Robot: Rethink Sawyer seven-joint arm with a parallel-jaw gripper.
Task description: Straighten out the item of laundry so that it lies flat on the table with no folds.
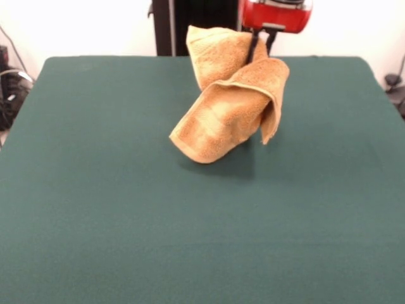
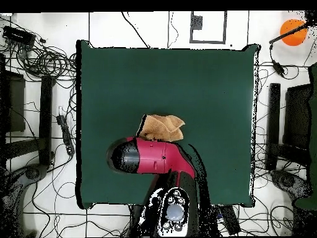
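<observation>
Hand: my hand comes down from the red arm housing, with only a short dark stretch of it showing above the cloth; it grasps the towel at its upper part, and the tips themselves are buried in the fabric.
Arm: my arm, red and black, reaches out over the desk in the overhead view and covers the near part of the towel.
Towel: the towel, golden-orange terry, hangs bunched and folded from my hand, lifted up off the desk rather than spread out.
Towel, upper part: one flap stands up to the left of my hand in the front view; a second fold drapes over and down to the right.
Towel, lower part: a rolled fold slants down and to the left, its hemmed edge showing; I cannot tell whether its lowest corner touches the desk.
Towel, position: over the middle of the desk, toward the robot's side.
Shadow: a dark patch lies on the desk beneath the cloth.
Desk: the desk, dark green, far wider than the towel.
</observation>
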